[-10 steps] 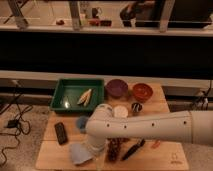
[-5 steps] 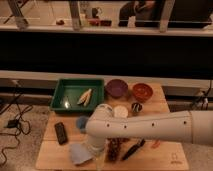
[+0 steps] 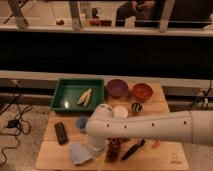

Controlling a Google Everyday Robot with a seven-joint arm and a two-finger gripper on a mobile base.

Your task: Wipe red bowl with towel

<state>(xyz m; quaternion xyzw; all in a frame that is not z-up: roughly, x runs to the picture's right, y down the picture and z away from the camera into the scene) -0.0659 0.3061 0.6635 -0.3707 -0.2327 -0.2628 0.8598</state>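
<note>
We see the white arm (image 3: 150, 127) reaching in from the right edge, approx. horizontal, w/ a rounded elbow at center-left, then bending down toward the bottom edge. The tool (image 3: 98, 162) sits low at bottom center, pointing downward, just inside the frame edge.

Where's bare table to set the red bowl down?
Free: front right corner of the table, right of the dark utensil; also the strip between black remote and green tray. Crowded: back row by red bowl, and front center, where the gripper sits beside the towel.
</note>
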